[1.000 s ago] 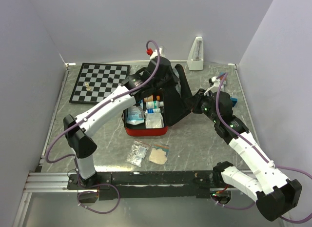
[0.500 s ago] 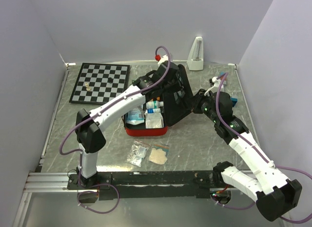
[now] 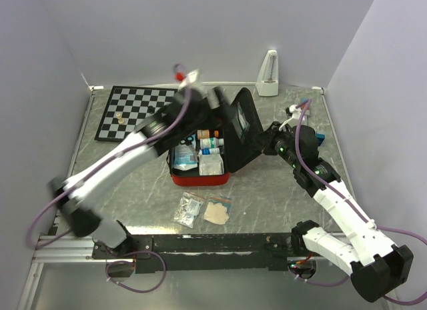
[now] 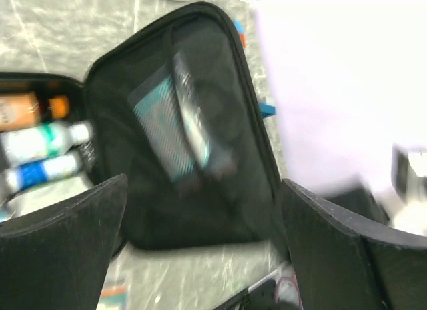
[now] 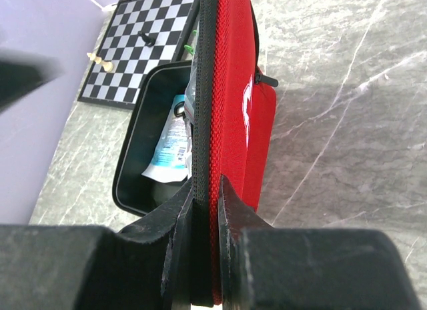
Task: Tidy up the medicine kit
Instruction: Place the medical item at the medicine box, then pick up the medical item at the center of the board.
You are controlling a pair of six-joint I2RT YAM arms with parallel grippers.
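The red medicine kit (image 3: 200, 179) lies open mid-table, with bottles and packets in its black base. Its lid (image 3: 241, 127) stands nearly upright. My right gripper (image 3: 265, 142) is shut on the lid's zippered edge; in the right wrist view its fingers (image 5: 207, 190) pinch the black lining and the red shell (image 5: 233, 70). My left gripper (image 3: 215, 99) hovers, blurred, above the kit's back right side and is open. In the left wrist view its jaws (image 4: 203, 190) stand wide with nothing between them, facing the lid's mesh pocket, which holds a teal packet (image 4: 173, 133).
A chessboard (image 3: 138, 113) with a few pieces lies at the back left. A white metronome-like object (image 3: 268, 75) stands at the back wall. Two sachets (image 3: 190, 209) (image 3: 217, 212) lie on the table in front of the kit. A blue item (image 3: 321, 138) sits by the right wall.
My left gripper has opened and swung back to the left, away from the lid's inner side. My right gripper still holds the lid upright in the same place.
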